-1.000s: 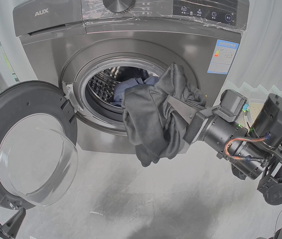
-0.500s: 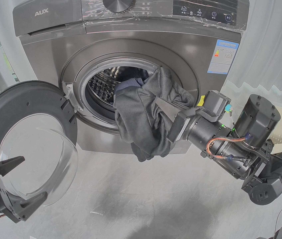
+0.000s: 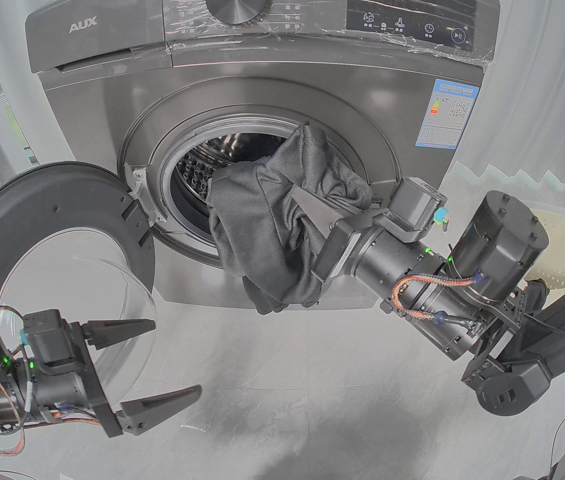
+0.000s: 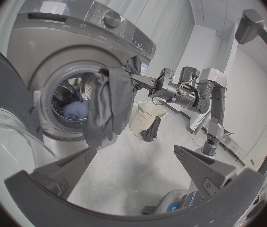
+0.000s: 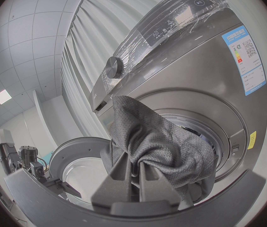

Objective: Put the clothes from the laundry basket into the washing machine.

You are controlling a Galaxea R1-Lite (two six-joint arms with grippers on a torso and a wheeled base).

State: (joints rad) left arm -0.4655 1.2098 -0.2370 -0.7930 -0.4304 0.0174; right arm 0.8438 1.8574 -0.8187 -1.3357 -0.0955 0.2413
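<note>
While clenched on dark grey garment (image 3: 262, 228), pointed at round drum mouth (image 3: 192, 171) from an outstretched, near-level arm: right gripper (image 3: 306, 201), tapered fingers pressed together in folds. Logged fine mesh knit, bunched and crumpled, draped across mouth of brushed-metal washing machine (image 3: 96, 101), tail hanging below rim. Saw blue cloth (image 4: 75, 109) inside perforated steel drum. Found left gripper (image 3: 176, 358) low before glass-bowled round door (image 3: 49, 201), wedge fingers spread wide, released. Spotted cream slotted laundry basket (image 4: 143, 117) on floor beside machine, dark cloth (image 4: 150, 131) over its edge.
</note>
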